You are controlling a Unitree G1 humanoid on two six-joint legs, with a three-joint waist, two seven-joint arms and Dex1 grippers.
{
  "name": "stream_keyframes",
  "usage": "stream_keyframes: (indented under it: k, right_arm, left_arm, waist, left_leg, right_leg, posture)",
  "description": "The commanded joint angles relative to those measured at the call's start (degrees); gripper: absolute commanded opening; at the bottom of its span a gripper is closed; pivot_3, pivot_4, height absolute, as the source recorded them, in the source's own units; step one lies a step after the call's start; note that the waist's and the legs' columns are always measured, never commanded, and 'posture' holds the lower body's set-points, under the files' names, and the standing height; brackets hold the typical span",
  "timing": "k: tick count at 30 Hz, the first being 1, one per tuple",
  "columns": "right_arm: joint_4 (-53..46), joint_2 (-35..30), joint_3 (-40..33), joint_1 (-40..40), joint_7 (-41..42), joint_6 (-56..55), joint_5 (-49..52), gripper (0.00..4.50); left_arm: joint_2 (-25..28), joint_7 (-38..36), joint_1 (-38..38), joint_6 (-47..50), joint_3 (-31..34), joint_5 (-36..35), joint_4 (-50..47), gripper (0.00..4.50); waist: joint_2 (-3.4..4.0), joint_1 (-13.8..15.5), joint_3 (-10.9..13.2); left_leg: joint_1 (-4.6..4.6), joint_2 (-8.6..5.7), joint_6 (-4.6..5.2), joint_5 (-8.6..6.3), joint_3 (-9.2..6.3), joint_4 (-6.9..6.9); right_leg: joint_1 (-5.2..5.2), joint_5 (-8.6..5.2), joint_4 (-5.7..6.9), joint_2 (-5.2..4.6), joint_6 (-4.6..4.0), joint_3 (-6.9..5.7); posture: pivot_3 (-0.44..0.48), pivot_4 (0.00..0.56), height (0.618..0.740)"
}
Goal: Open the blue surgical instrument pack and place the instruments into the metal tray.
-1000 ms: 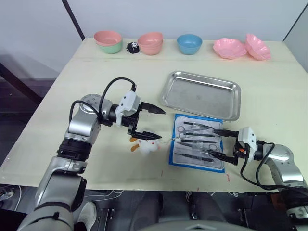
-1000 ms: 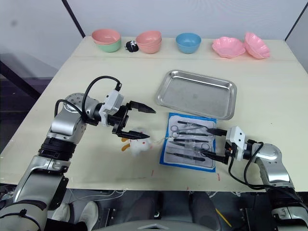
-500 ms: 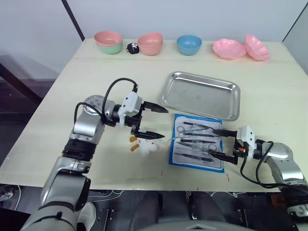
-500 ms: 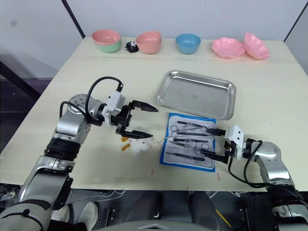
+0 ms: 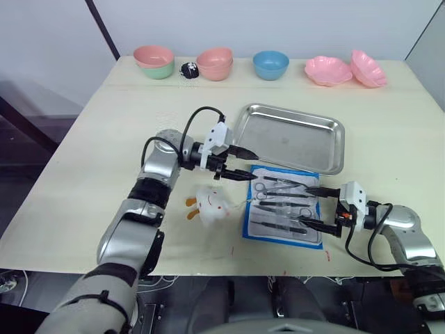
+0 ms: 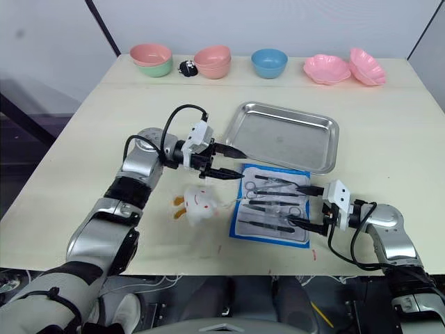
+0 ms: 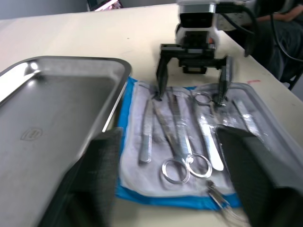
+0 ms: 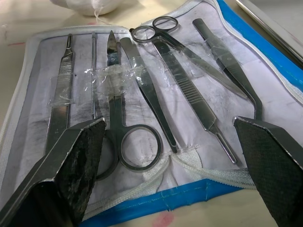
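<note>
Left gripper (image 5: 246,163) open beside opened blue surgical instrument pack (image 5: 285,207); right gripper (image 5: 314,207) open at its opposite edge.

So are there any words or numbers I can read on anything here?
No words or numbers here can be read.
Metal tray: a small stamped mark on its floor, too blurred to read.
Blue surgical instrument pack: lying open, with no print to be seen on its inside.
</note>
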Motion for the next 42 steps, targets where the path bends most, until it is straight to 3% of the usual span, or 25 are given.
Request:
stream_keyframes:
  k: [1,8,16,29,40,42]
  right_arm:
    - [1.85,-0.25,1.82,1.95,-0.55,1.2,-2.57,4.5]
    - [1.5,-0.3,1.72,2.29,-1.15,1.11,-2.43,4.5]
    - [1.23,-0.2,1.86,2.32,-1.64,1.04,-2.51,4.5]
    - [1.61,0.09,2.47,2.07,-2.45,0.07,-3.24,4.5]
    - [1.53,0.29,2.7,2.28,-3.04,-0.18,-3.23,4.5]
    - [1.63,0.27,2.67,2.28,-3.1,-0.26,-3.26,4.5]
  left_arm:
    - [-3.45,-1.38,-3.54,-4.1,-1.5,3.27,8.05,2.36]
    - [-8.09,-0.3,-6.68,-8.75,-1.73,7.63,17.31,2.36]
    - [-9.24,3.0,-8.59,-9.77,-0.52,10.53,23.17,2.36]
    - [-11.12,11.0,-9.56,-10.06,-0.53,15.64,27.1,2.36]
    - [-11.35,10.52,-9.25,-10.63,-1.99,19.47,28.41,2.36]
    - [-11.35,10.45,-9.27,-10.51,-2.03,19.69,28.55,1.74]
  waist:
    - [-0.01,0.06,0.0]
    - [-0.02,0.0,0.0]
    - [-0.02,0.02,0.0]
    - [-0.03,0.02,-0.01]
    - [-0.05,0.0,-0.03]
    - [-0.08,0.0,-0.05]
  left_leg:
    - [0.0,-0.01,0.0,0.0,-0.01,0.0]
    - [-0.01,-0.02,0.0,0.0,0.0,-0.01]
    - [-0.01,-0.02,0.0,0.0,-0.01,0.0]
    - [0.0,-0.03,0.0,0.0,-0.01,0.0]
    - [0.05,-0.03,0.0,0.0,-0.01,0.0]
    - [0.06,-0.03,0.0,0.0,-0.01,0.0]
  right_leg:
    - [0.0,0.0,0.0,0.01,0.0,-0.01]
    - [-0.01,0.0,0.0,0.01,0.0,0.0]
    - [-0.01,0.0,0.0,0.01,0.01,0.0]
    - [0.0,0.0,0.02,0.01,0.01,-0.01]
    - [0.0,0.0,0.1,0.02,0.01,0.0]
    - [0.01,0.0,0.1,0.02,0.01,0.0]
  posture:
    - [0.0,0.15,0.74]
    - [0.0,0.15,0.74]
    - [0.0,0.15,0.74]
    - [0.0,0.15,0.74]
    - [0.0,0.15,0.74]
    - [0.0,0.15,0.74]
